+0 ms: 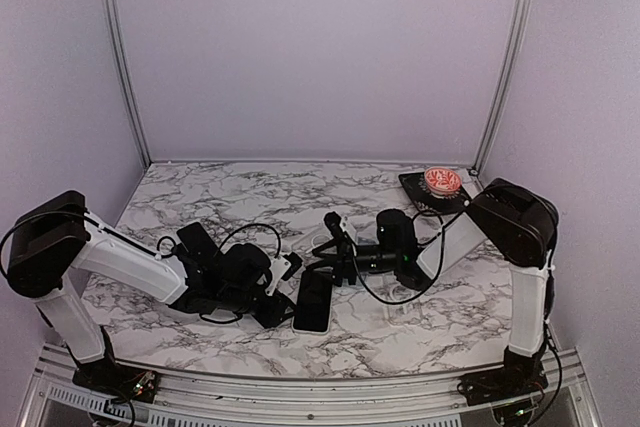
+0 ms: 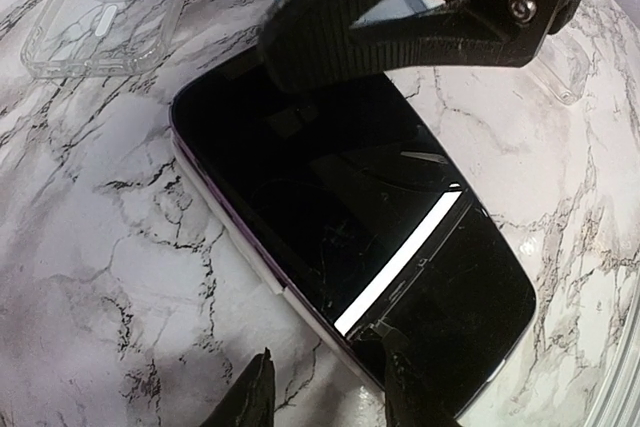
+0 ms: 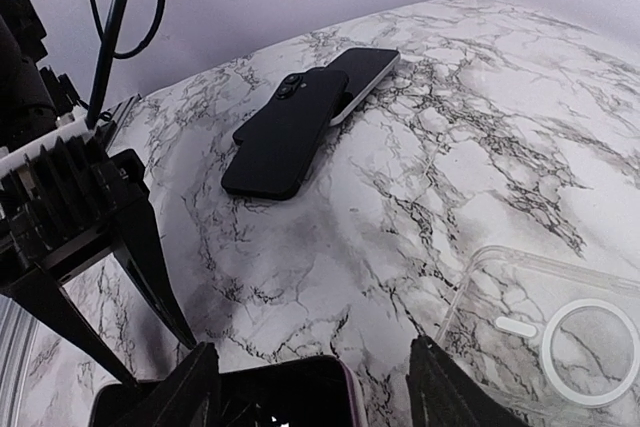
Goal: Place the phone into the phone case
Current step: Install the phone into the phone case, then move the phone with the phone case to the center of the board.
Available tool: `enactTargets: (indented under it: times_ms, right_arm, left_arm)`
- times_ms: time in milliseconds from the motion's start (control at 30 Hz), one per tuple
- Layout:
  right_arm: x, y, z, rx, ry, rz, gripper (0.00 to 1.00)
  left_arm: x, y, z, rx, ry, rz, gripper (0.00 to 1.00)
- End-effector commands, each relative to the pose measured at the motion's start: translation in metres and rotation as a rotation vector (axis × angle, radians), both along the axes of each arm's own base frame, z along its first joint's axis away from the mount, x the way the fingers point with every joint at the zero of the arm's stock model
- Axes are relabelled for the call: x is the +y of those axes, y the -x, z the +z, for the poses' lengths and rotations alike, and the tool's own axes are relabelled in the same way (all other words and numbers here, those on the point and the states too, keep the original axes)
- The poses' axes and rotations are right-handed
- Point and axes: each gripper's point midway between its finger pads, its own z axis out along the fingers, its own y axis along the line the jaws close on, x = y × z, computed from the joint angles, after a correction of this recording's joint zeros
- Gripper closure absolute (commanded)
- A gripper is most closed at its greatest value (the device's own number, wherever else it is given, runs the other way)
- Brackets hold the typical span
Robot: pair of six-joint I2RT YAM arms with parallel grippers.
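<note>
Left gripper (image 2: 330, 399): jaws stand apart, gripping nothing. 1 fingertip (image 2: 252, 399) is over bare marble just outside the phone's long side; the other is over the dark screen, so that side of the phone lies between them.

Right gripper (image 3: 320, 387): jaws stand wide apart and hold nothing. The end of the phone sits between the 2 fingers, and the right-hand finger (image 3: 450, 387) is clear of the phone's side. In the left wrist view its black ribbed fingers hang over the phone's far end.

Phone (image 1: 312, 302): lies flat on the table, screen up and dark with 1 bright streak of reflection. It has a pale rim and is not in the case. It is close to the near edge, about midway along it, with the right gripper at its far end and the left one at its left long side.

Clear case (image 3: 560, 337): lies flat and empty with its ring mark showing, just beside the right gripper. It is beyond the phone's far end and apart from it.

Black phone (image 3: 285, 132): back up with the camera bump showing, toward the left edge, well apart from the task's phone.

Other phone (image 3: 368, 65): screen up with a pale rim, partly under the black phone's end.

Red and white thing (image 1: 442, 181): sits on a black tray (image 1: 415, 187) at the far right corner.

Table (image 1: 250, 192): marble-patterned top.
</note>
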Motion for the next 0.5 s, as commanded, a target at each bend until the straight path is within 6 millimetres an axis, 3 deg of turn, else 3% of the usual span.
enactTargets:
  times_ms: [0,33,133,200,267,333,467]
  right_arm:
    - [0.001,-0.019,0.035,-0.067,-0.006,-0.041,0.34]
    - [-0.001,-0.022,0.040,-0.077,0.008,-0.066,0.29]
    - [-0.015,-0.039,0.053,-0.086,0.109,-0.225,0.29]
    - [-0.035,-0.057,0.054,-0.062,0.252,-0.423,0.34]
    - [-0.070,-0.063,0.039,0.019,0.478,-0.641,0.41]
    - [-0.088,-0.053,0.031,0.103,0.595,-0.764,0.47]
    - [-0.082,-0.011,0.014,0.282,0.649,-0.752,0.51]
  left_arm:
    - [0.010,0.004,-0.004,-0.004,-0.041,-0.010,0.63]
    - [0.010,0.004,0.000,-0.008,-0.034,-0.012,0.62]
    - [0.011,0.005,0.010,-0.030,-0.006,-0.021,0.58]
    - [0.015,0.003,0.017,-0.051,0.012,-0.009,0.53]
    - [0.016,-0.001,0.026,-0.057,0.033,0.009,0.47]
    - [0.016,-0.005,0.031,-0.047,0.053,0.030,0.45]
    - [0.016,-0.013,0.023,-0.009,0.031,0.065,0.47]
